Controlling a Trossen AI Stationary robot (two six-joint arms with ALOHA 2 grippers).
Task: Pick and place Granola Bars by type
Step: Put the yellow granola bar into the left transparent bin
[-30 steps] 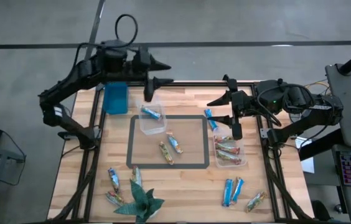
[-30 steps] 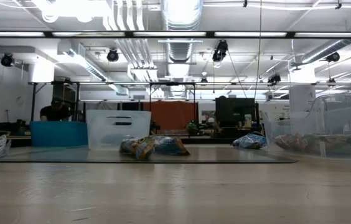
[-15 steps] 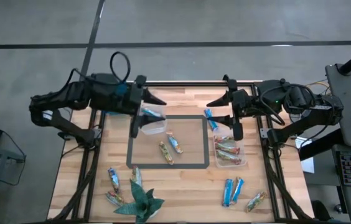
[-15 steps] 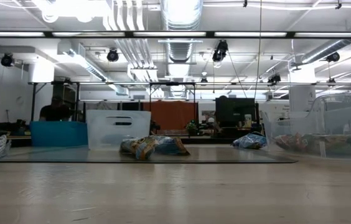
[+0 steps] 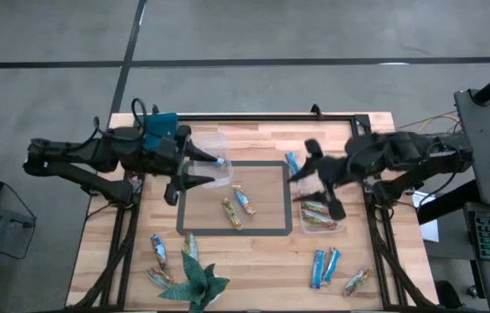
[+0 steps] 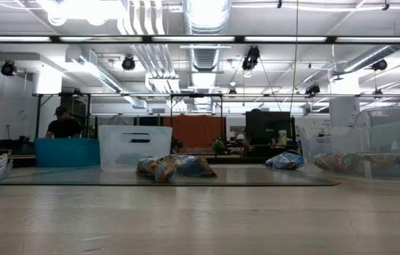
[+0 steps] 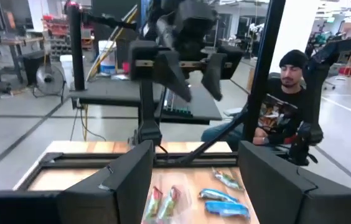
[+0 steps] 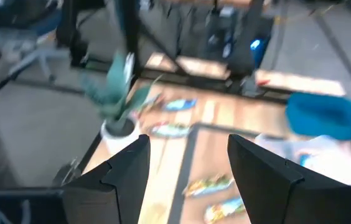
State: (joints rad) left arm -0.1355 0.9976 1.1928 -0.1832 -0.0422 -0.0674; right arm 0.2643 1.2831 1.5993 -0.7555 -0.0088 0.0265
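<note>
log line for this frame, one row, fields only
left gripper: open, empty, at left tub | right gripper: open, empty, by right tub | two granola bars in taped rectangle

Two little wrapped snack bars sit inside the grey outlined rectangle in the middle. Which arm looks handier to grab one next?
Probably the left. Its open left gripper hangs at the rectangle's edge, near the brown and blue wrapped bars. The open right gripper hovers over the clear tub of brown bars, farther away.

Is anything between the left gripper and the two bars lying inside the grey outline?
Nothing visible does. The left gripper is open at the outline's left edge, beside the clear tub. The brown bar and blue bar lie on bare table.
</note>
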